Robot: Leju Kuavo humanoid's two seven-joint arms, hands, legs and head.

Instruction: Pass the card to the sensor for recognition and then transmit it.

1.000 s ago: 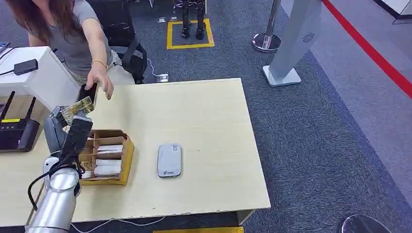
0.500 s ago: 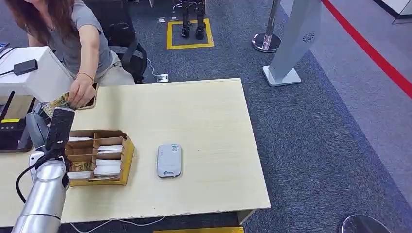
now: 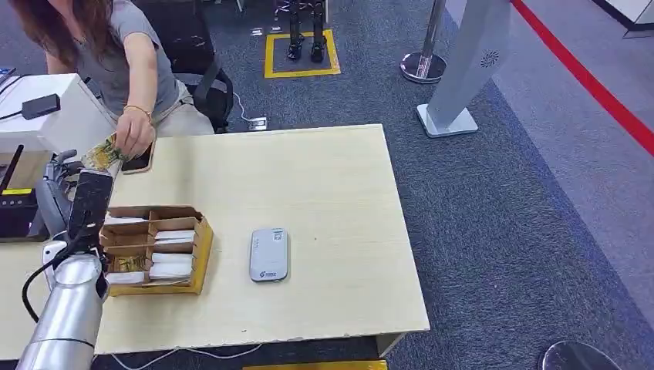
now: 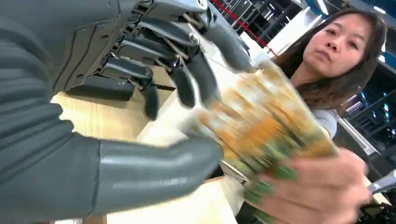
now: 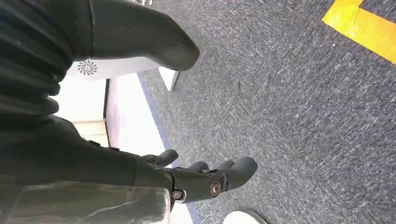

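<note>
Sensor (image 3: 268, 255) lies on table (image 3: 324, 185), right of box (image 3: 156, 248).

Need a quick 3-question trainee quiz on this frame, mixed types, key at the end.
1. True or false: the grey sensor lies inside the cardboard box.
2. Where is the patterned card? A) gripped by the person's hand; B) flat on the middle of the table; C) on top of the sensor.
3. Fill in: the right robot hand holds nothing and hangs over the grey ____.

Key: 1 false, it lies on the table beside the box; 2 A; 3 carpet.
</note>
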